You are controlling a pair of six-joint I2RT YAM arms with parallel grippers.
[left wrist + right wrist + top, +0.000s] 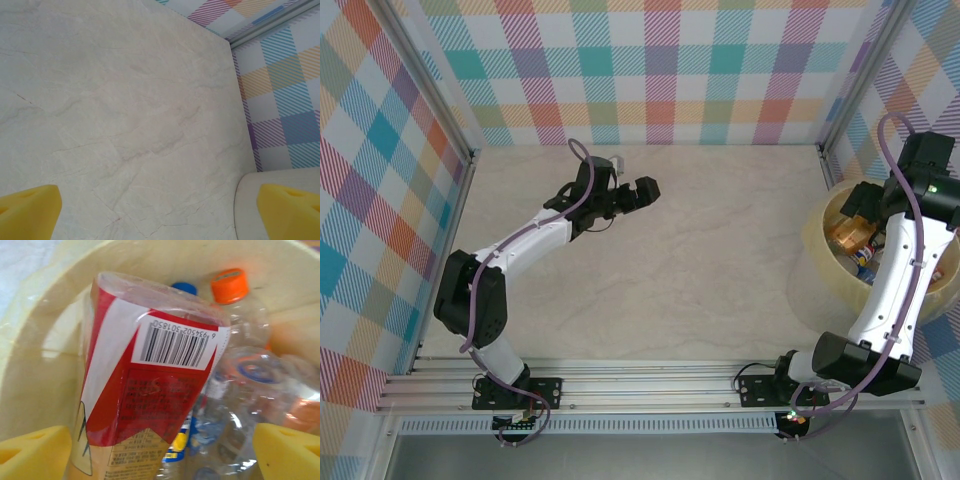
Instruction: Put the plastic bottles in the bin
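Looking light, slick and crushable, the red-labelled bottle point(150, 390) suits a mid-label pinch; right jaws apart over the bin point(45, 340); left jaws apart.

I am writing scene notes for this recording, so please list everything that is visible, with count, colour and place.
bin: one, pale yellow, right edge of the table
plastic bottles: several, exact count hidden; clear; all inside the bin
red-labelled bottle: one, red and white label with a barcode; in the bin, between the right fingers
orange-capped bottle: one, clear; in the bin, behind the red-labelled one
blue cap: one; beside the orange cap
table: one, beige marble pattern
walls: pastel checks, on three sides of the table
left gripper: yellow pads, open, above the bare table
right gripper: yellow pads, open, over the bin
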